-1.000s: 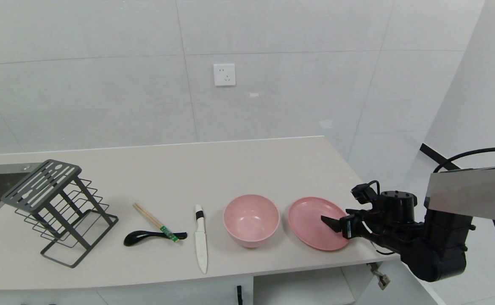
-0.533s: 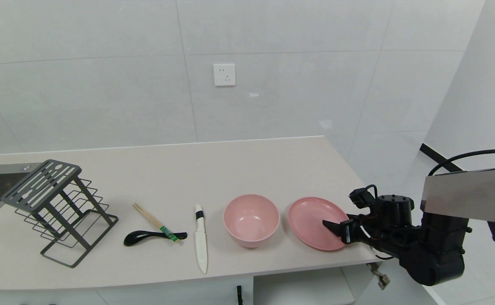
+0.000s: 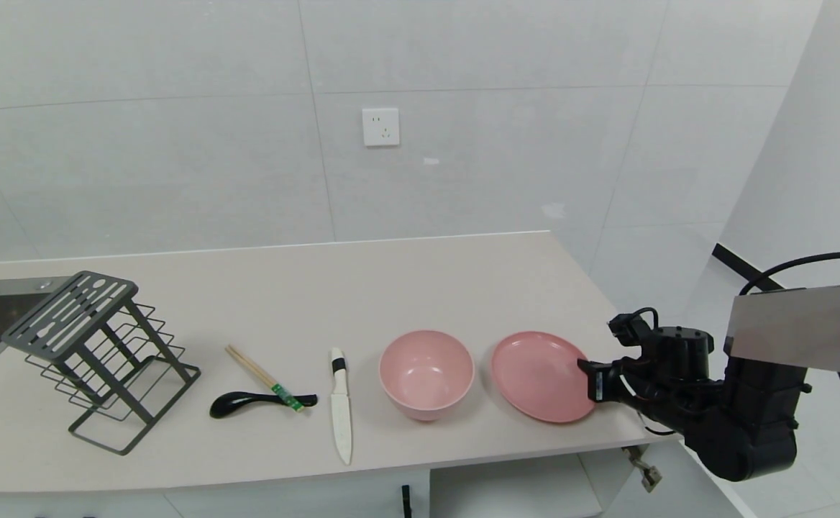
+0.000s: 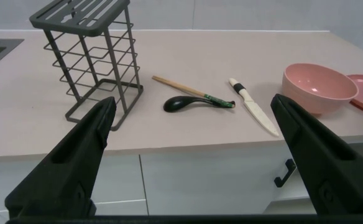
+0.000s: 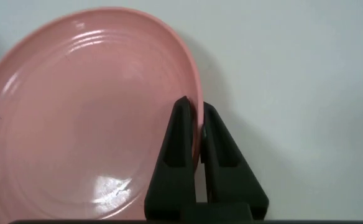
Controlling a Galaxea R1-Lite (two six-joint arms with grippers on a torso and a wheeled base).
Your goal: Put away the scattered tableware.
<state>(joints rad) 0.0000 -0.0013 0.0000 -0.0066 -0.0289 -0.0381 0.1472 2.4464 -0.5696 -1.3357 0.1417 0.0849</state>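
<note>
Right wrist view: right claw pinched on the plate rim.
Plate: lift level, slowly (thin rim may slip).
Rack: slot it upright.
Left claw: spread wide.

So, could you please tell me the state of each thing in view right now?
plate, rim clamped in right gripper
bowl, upright, free
knife, lying flat, free
spoon, lying flat, free
chopsticks, lying together, one end over spoon handle
rack, standing upright
right gripper, shut on plate rim
left gripper, open, holding nothing
</note>
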